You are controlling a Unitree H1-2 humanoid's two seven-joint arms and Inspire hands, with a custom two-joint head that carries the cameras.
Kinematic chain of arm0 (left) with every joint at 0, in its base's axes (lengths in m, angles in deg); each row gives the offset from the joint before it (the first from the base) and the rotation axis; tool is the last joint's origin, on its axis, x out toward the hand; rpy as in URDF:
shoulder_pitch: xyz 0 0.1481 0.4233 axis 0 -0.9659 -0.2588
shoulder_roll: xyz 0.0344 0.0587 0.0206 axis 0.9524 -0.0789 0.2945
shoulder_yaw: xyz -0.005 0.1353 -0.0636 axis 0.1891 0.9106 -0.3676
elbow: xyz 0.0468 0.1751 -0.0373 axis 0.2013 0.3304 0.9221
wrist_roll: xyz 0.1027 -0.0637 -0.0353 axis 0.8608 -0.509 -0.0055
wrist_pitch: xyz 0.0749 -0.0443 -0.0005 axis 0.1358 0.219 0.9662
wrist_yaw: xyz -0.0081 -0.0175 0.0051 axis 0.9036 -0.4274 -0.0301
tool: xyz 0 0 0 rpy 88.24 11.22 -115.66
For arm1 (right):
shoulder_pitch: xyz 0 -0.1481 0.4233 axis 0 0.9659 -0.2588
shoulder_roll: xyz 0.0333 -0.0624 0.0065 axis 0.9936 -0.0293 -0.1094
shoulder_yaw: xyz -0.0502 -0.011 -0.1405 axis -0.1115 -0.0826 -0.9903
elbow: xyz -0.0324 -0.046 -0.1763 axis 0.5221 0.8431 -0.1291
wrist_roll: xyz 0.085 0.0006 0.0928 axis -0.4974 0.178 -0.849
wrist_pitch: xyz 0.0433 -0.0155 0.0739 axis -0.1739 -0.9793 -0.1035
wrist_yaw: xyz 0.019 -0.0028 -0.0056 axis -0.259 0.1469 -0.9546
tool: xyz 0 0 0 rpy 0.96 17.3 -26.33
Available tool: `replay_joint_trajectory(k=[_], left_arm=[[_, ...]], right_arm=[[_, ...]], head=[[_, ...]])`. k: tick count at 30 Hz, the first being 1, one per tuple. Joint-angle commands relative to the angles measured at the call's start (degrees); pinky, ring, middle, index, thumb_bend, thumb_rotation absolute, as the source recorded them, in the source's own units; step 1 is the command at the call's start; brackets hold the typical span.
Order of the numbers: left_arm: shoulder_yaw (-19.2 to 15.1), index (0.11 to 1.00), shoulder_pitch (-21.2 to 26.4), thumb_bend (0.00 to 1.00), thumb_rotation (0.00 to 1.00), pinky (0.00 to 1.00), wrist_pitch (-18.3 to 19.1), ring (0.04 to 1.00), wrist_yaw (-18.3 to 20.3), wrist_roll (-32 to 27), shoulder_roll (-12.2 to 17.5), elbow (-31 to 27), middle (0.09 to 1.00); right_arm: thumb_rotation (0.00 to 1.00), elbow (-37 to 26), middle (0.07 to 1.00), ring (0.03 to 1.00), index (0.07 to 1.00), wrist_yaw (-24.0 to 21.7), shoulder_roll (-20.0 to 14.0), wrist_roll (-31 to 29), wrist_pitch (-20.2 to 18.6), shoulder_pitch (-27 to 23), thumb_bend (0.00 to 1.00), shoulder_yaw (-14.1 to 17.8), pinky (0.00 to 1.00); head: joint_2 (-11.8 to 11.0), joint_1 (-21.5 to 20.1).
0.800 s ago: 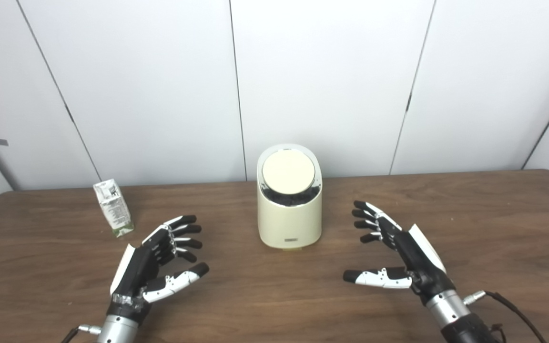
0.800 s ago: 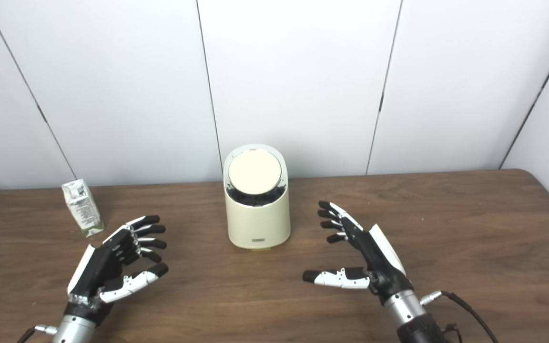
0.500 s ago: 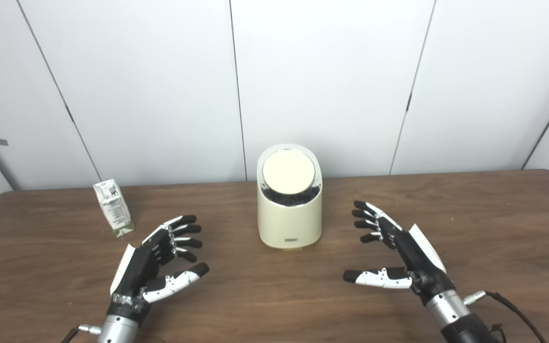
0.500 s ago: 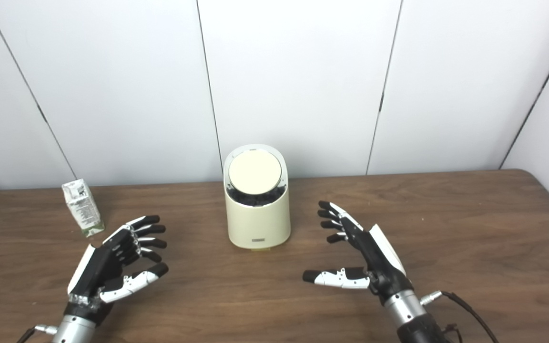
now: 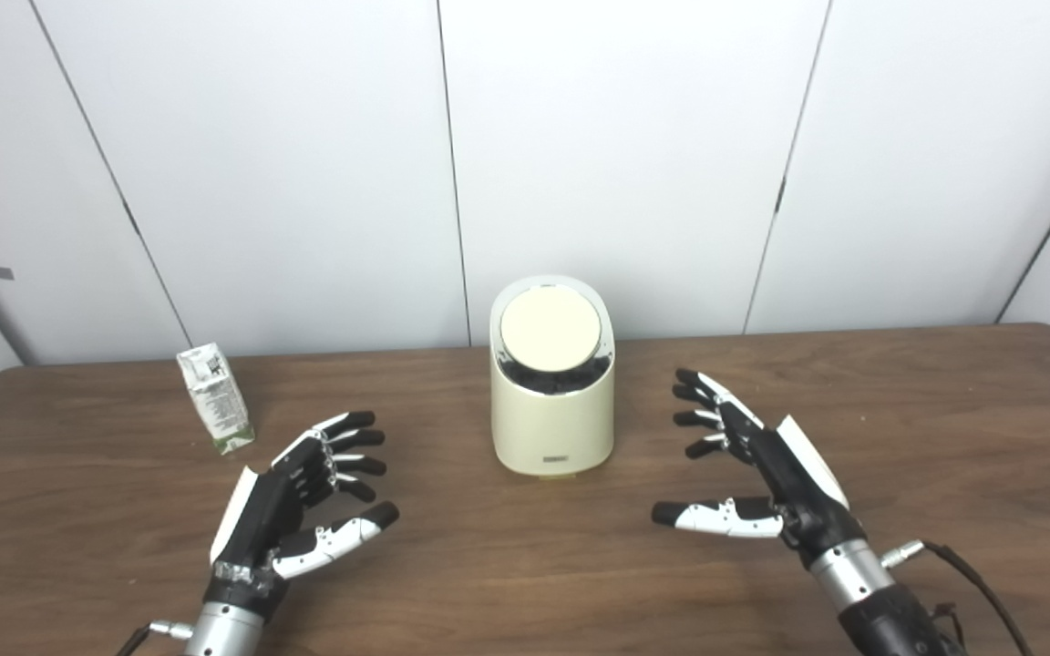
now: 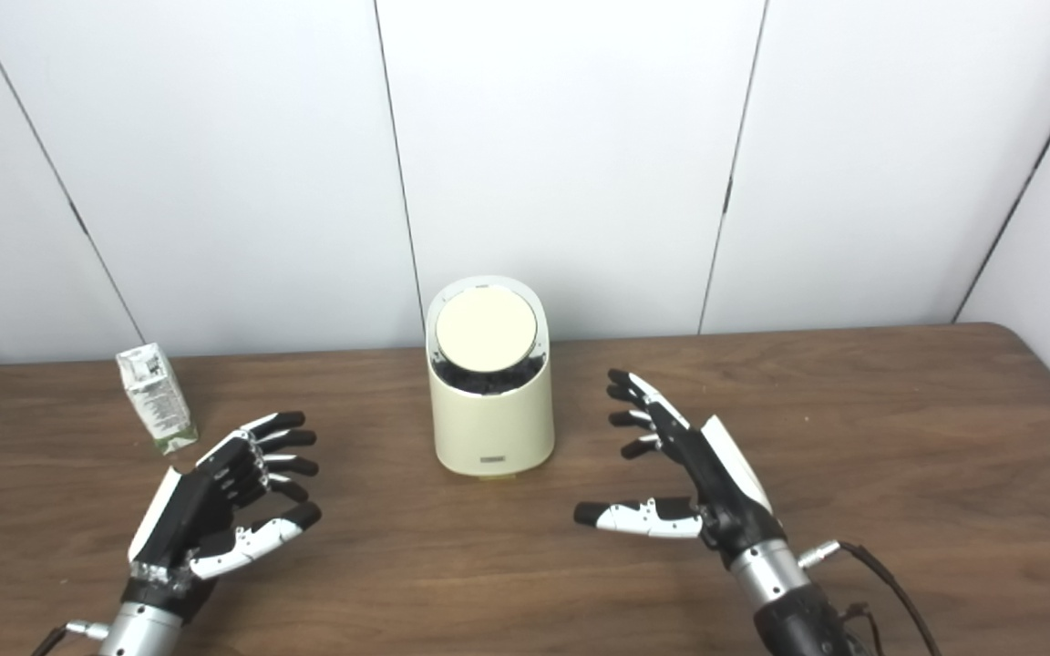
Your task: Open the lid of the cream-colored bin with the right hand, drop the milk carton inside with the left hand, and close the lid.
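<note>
Right hand [image 5: 766, 465]: empty, fingers spread, thumb held out toward the left; it sits low over the table, right of the bin and apart from it.
Left hand [image 5: 293, 506]: empty, fingers spread and slightly curled, thumb out to the right; it sits low over the table, left of and nearer than the bin, touching nothing.
Bin [image 5: 552, 415]: cream, upright at mid-table between the two hands.
Lid [image 5: 550, 333]: round, tilted toward the camera, closed on the bin.
Carton [image 5: 214, 398]: upright near the far left table edge, beyond the left hand, well apart from the bin.
Table [image 5: 944, 410]: dark wood.
Background: white wall panels [image 5: 625, 137].
</note>
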Motion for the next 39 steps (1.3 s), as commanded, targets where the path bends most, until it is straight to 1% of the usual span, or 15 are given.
replay_joint_trajectory(k=[1, 5, 7, 9, 11, 14, 17, 19, 20, 21, 23, 27, 31, 36, 39], left_arm=[[-0.31, 0.825, 1.58, 0.72, 0.15, 0.53, -1.59, 0.646, -0.21, -0.59, 0.68, -1.33, 0.753], [-0.27, 0.824, 1.51, 0.71, 0.14, 0.53, -1.48, 0.653, -0.28, -0.45, 0.62, -1.19, 0.756], [-0.25, 0.826, 1.6, 0.71, 0.14, 0.54, -1.9, 0.661, -0.12, -0.61, 0.63, -0.71, 0.761], [-0.26, 0.825, 1.64, 0.72, 0.15, 0.54, -2.09, 0.661, -0.11, -0.78, 0.5, -0.49, 0.76], [-0.26, 0.822, 1.65, 0.72, 0.15, 0.54, -2.0, 0.655, -0.04, -1.14, 0.31, -0.51, 0.757], [-0.2, 0.818, 1.49, 0.72, 0.15, 0.53, -1.91, 0.65, -0.38, -0.61, 0.16, -0.61, 0.754], [-0.13, 0.818, 1.27, 0.72, 0.15, 0.53, -2.17, 0.654, -0.53, -0.1, 0.16, -0.75, 0.757], [-0.11, 0.82, 1.18, 0.71, 0.14, 0.53, -2.22, 0.657, -0.56, 0.03, 0.11, -0.82, 0.759], [-0.1, 0.82, 1.15, 0.71, 0.14, 0.53, -2.22, 0.656, -0.62, 0.08, 0.01, -0.85, 0.759], [-0.1, 0.82, 1.12, 0.71, 0.14, 0.53, -2.14, 0.655, -0.69, 0.1, -0.1, -0.9, 0.759], [-0.05, 0.821, 1.15, 0.71, 0.13, 0.53, -2.18, 0.654, -0.85, 0.23, -0.34, -0.85, 0.759], [0.04, 0.82, 1.26, 0.71, 0.15, 0.53, -2.39, 0.657, -1.04, 0.3, -0.82, -0.68, 0.76], [0.26, 0.821, 1.22, 0.7, 0.14, 0.53, -2.57, 0.657, -1.43, 1.15, -1.3, -0.76, 0.762], [0.65, 0.824, 1.14, 0.7, 0.12, 0.54, -2.84, 0.663, -1.67, 1.11, -1.57, -0.53, 0.766], [0.76, 0.825, 1.06, 0.7, 0.11, 0.54, -2.7, 0.663, -1.84, 1.11, -1.59, -0.62, 0.767]], right_arm=[[0.38, -2.54, 0.889, 0.823, 0.921, 1.51, 0.32, 1.14, -0.37, -3.74, 0.78, 0.26, 0.67], [0.44, -3.69, 0.882, 0.829, 0.913, 2.4, 1.23, 3.71, -3.81, -6.22, 0.82, 0.26, 0.67], [0.46, -4.15, 0.873, 0.829, 0.901, 2.89, 2.0, 5.26, -6.2, -7.49, 0.83, 0.29, 0.69], [0.46, -4.13, 0.874, 0.838, 0.9, 3.17, 2.64, 6.6, -8.19, -9.02, 0.81, 0.1, 0.73], [0.46, -4.03, 0.876, 0.84, 0.901, 3.26, 3.18, 7.65, -9.92, -10.6, 0.8, -0.21, 0.73], [0.46, -2.83, 0.878, 0.842, 0.902, 3.67, 4.49, 6.61, -11.58, -13.37, 0.81, 0.1, 0.72], [0.46, -1.8, 0.889, 0.859, 0.913, 3.74, 5.41, 7.13, -14.27, -16.69, 0.82, -0.26, 0.76], [0.45, -1.37, 0.896, 0.865, 0.919, 3.62, 5.62, 7.29, -15.47, -18.06, 0.82, -0.46, 0.77], [0.45, -0.91, 0.898, 0.865, 0.919, 3.39, 5.56, 7.34, -15.96, -18.96, 0.83, -0.64, 0.76], [0.46, -0.3, 0.902, 0.863, 0.92, 3.14, 5.44, 7.55, -16.48, -19.95, 0.83, -0.95, 0.73], [0.47, 1.16, 0.909, 0.86, 0.923, 2.78, 5.01, 8.11, -17.25, -21.75, 0.84, -1.66, 0.71], [0.44, 3.97, 0.919, 0.857, 0.921, 2.33, 4.35, 9.21, -18.8, -24.62, 0.82, -3.04, 0.7], [0.42, 6.88, 0.924, 0.863, 0.915, 2.78, 4.17, 9.06, -18.56, -26.6, 0.83, -3.58, 0.68], [0.37, 9.63, 0.938, 0.883, 0.912, 4.48, 4.81, 8.94, -17.68, -27.7, 0.83, -3.79, 0.69], [0.33, 11.76, 0.936, 0.883, 0.912, 5.48, 5.22, 9.38, -17.93, -28.63, 0.83, -4.15, 0.71]], head=[[0.0, 0.26], [-0.06, -0.03], [-0.19, 0.02], [-0.27, 0.04], [-0.31, 0.11], [-0.27, 0.23], [-0.3, 0.22], [-0.34, 0.15], [-0.35, 0.21], [-0.34, 0.25], [-0.41, 0.38], [-0.5, 0.27], [-0.54, 0.39], [-0.64, 0.65], [-0.69, 0.83]])
